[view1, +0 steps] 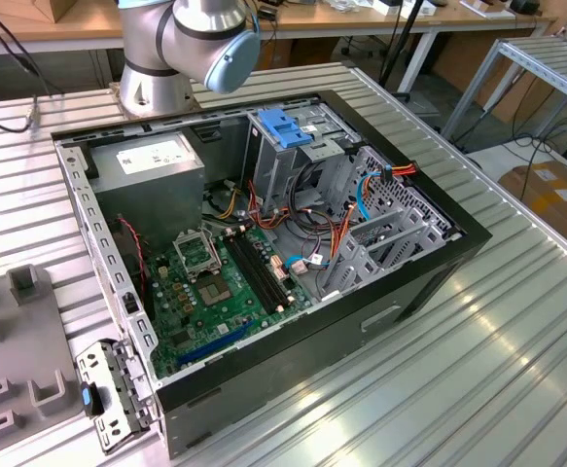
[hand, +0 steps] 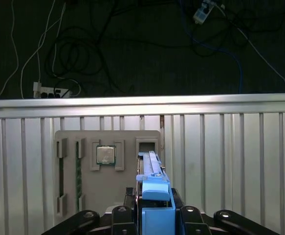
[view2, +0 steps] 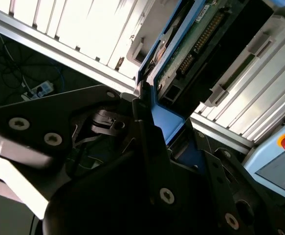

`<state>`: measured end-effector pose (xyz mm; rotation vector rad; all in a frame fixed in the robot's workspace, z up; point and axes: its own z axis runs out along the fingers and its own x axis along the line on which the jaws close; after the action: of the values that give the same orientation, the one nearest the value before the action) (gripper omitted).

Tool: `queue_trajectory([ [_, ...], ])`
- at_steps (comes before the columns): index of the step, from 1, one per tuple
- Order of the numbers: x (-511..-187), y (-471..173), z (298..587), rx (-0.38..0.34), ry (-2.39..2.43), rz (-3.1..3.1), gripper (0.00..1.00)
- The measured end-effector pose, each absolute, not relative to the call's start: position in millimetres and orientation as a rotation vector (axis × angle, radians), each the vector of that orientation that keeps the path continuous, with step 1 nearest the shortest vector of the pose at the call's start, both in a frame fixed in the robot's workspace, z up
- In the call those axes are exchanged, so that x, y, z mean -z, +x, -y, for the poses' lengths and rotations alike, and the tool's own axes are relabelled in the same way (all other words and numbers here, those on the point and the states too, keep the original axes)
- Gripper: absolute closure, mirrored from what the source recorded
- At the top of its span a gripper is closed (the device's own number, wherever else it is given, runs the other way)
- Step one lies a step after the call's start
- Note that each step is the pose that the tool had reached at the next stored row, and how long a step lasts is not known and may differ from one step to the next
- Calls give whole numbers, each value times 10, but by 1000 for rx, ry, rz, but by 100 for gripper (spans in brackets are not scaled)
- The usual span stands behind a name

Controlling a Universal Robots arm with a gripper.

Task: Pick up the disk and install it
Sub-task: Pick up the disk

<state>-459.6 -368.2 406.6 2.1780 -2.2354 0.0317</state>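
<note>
near the tray [hand: 108, 188] (chip [hand: 105, 155] in one pocket) gripper [hand: 155, 211] seemingly clamps disk [hand: 151, 169]

A ribbed aluminium table [view1: 478, 350] catches bright light, a wooden workbench [view1: 59, 34] beyond its far edge. At the exterior view's right stand a metal rack [view1: 546, 68] and a cardboard box [view1: 555, 195]; cables [hand: 74, 54] sprawl over the dark floor [hand: 147, 73]

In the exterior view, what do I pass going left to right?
Grey parts holder → loose metal bracket with a blue clip → green circuit board → grey metal drive bays.
</note>
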Motion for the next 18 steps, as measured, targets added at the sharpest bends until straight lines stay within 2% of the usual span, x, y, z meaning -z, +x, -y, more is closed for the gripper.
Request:
queue_trajectory([
  [18,-4224,-4596,3682,-32,2178,2235,63],
])
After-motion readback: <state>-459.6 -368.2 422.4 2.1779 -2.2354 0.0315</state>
